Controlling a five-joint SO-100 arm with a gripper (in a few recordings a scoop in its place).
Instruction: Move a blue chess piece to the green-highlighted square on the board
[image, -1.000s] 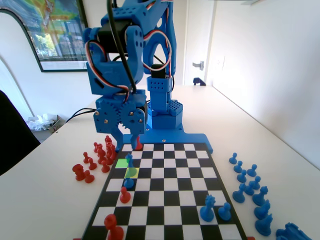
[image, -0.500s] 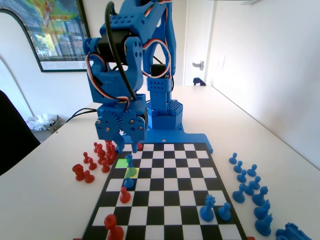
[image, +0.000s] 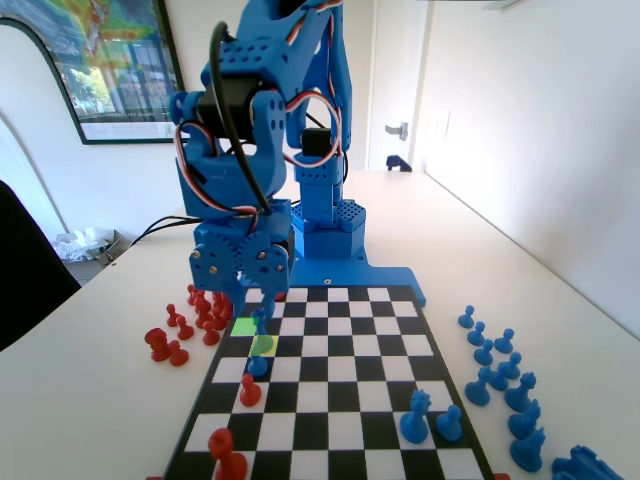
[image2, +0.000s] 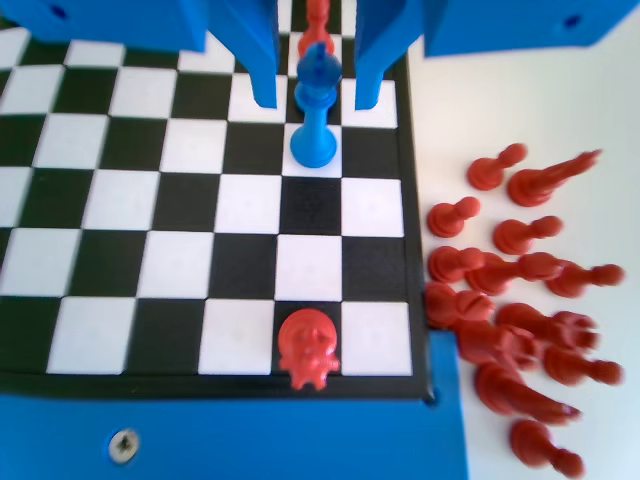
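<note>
The slim blue chess piece with a pointed top stands upright on the yellow-tinted square; the green-highlighted square lies just left of it in the fixed view. My gripper hangs low over the piece. In the wrist view the blue chess piece stands between the two jaws, which flank its top with a gap on each side. The gripper is only slightly open. The board is black-and-white chequered.
A blue pawn and a red pawn stand right in front of the piece. A red piece stands near the arm's base. Red pieces lie heaped left of the board, blue pieces on the right.
The gripper has come down astride the slim blue piece. No piece has moved.
</note>
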